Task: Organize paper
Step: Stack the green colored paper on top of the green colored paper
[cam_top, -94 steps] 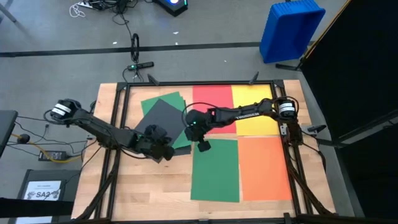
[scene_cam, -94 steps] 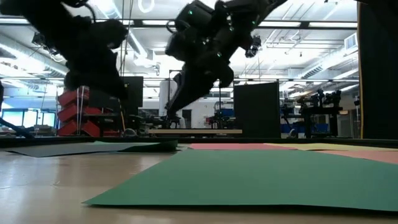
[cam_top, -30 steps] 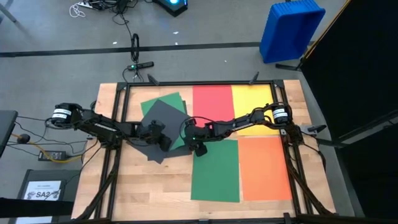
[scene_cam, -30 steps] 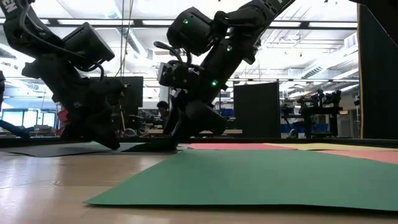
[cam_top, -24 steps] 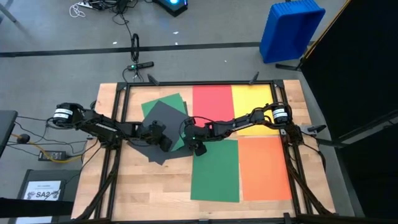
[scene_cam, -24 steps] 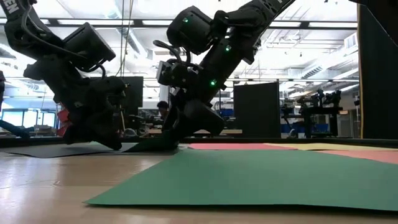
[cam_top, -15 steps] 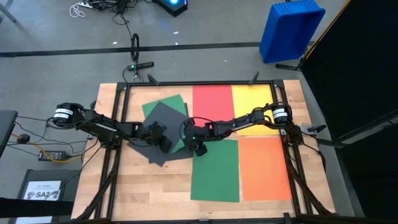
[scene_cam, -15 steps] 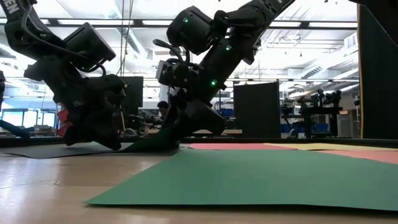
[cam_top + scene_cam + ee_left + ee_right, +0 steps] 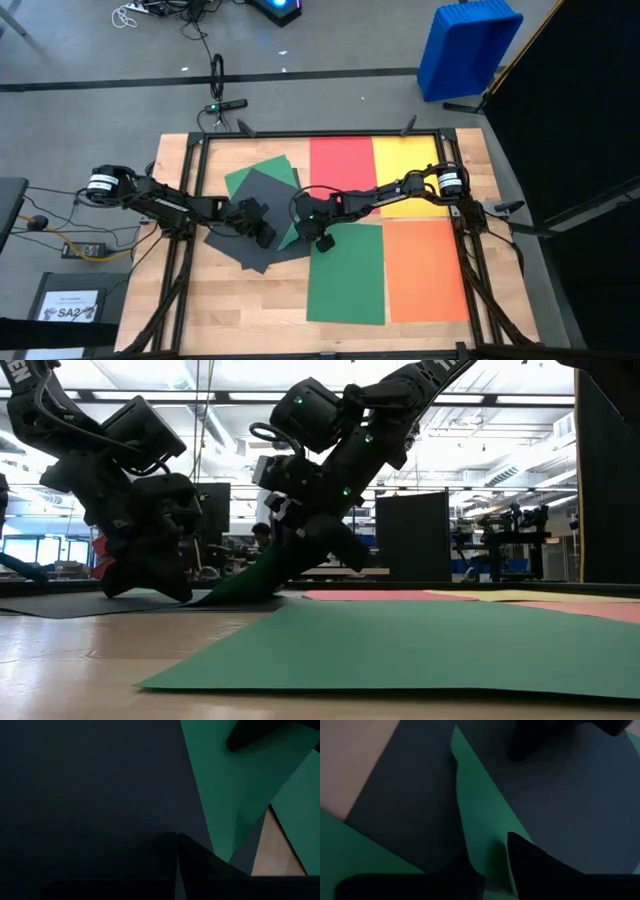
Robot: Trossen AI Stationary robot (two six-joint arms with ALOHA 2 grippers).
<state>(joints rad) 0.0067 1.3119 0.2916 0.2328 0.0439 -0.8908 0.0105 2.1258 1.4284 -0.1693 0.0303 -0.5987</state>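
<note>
Paper sheets cover most of the wooden table [image 9: 200,310], and you should read the risks from the camera's near edge outward. Nearest, filling the lower half of the low view, a green sheet [image 9: 420,645] lies flat; in the high view it sits at lower centre beside an orange sheet [image 9: 425,268], and both look safe where they are. Farther in, at centre left, your right gripper [image 9: 300,535] is closing its slightly open fingers on the edge of a second green sheet [image 9: 250,582], lifting that edge into a steep slope. Only a thin margin seems to be between them, so a quick pull could let it slip out, or crease or tear it. Just left of it, your left gripper [image 9: 262,234] is fully closed and presses down on the dark grey sheet [image 9: 245,232], which lies tilted over that green one. Because the two overlap, dragging the green sheet may carry the grey one along and skew it further, or the two arms may collide, since they work very close together. Farthest away, at the upper right of the high view, the red sheet [image 9: 341,158] and yellow sheet [image 9: 405,155] lie neatly side by side; a wide sweep of the right arm could disturb them.
</note>
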